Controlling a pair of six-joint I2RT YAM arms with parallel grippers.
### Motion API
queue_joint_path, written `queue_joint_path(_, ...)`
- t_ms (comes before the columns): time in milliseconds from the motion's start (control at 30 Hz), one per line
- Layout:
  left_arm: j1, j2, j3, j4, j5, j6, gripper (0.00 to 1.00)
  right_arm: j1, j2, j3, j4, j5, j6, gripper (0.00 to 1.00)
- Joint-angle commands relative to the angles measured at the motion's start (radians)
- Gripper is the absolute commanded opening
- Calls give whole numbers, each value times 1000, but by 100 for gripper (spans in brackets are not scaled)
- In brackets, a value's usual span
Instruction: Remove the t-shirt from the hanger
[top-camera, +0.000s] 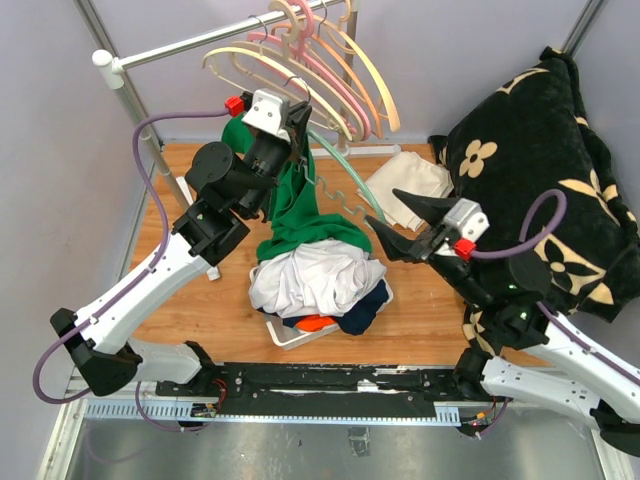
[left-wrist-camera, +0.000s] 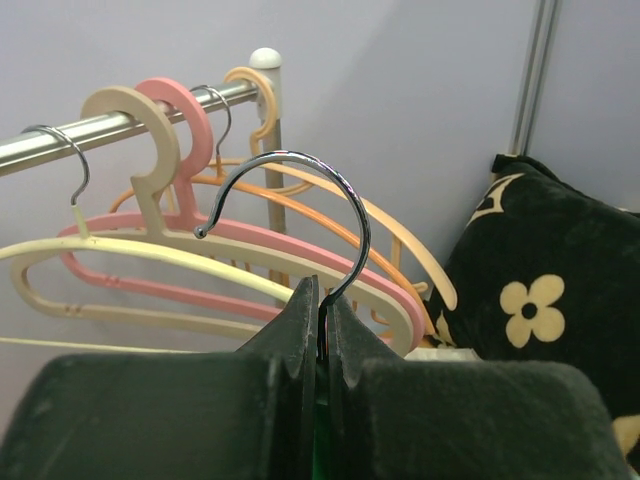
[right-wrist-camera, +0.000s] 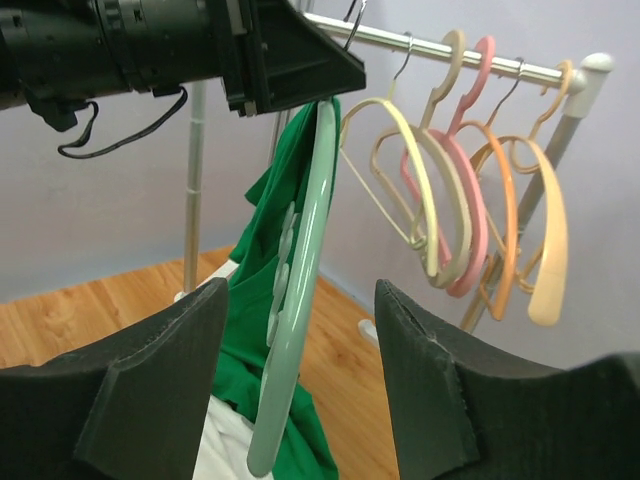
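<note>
On my far left, the rack post (top-camera: 130, 110) stands at the table (top-camera: 200, 300) edge, with bare wood between it and the left arm. The left gripper (top-camera: 297, 128) is pinched tight on the hanger's steel hook (left-wrist-camera: 290, 154), held up just in front of the rail (left-wrist-camera: 60, 135) and close to the spare hangers (top-camera: 320, 70) on it, so I see little slack there. The green hanger (right-wrist-camera: 300, 300) hangs tilted below those fingers. The green shirt (top-camera: 295, 215) drapes over its left side and trails down onto the clothes pile (top-camera: 315, 280) in the basket (top-camera: 290, 335). The hanger's right arm is bare. The right gripper (top-camera: 382, 206) is spread wide and empty, its tips near the hanger's lower edge; I cannot tell whether they touch. A black cushion (top-camera: 540, 160) crowds the right side behind that arm.
</note>
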Motion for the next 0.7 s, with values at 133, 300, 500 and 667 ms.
queue_joint_path(133,-26,-45,-9,93,-13,-1,0,-24,86,42,54,17,67,59)
queue_joint_path(300,-38,-48,-21,103,-16,-3,0,-24,118,50,68,57,97,53)
queue_joint_path(500,-56,-48,-30,115,-17,-3,1,-24,139,49,89,104,104,47)
queue_joint_path(667,-73,-48,-30,123,-22,-2,0,-23,152,47,97,124,103,42)
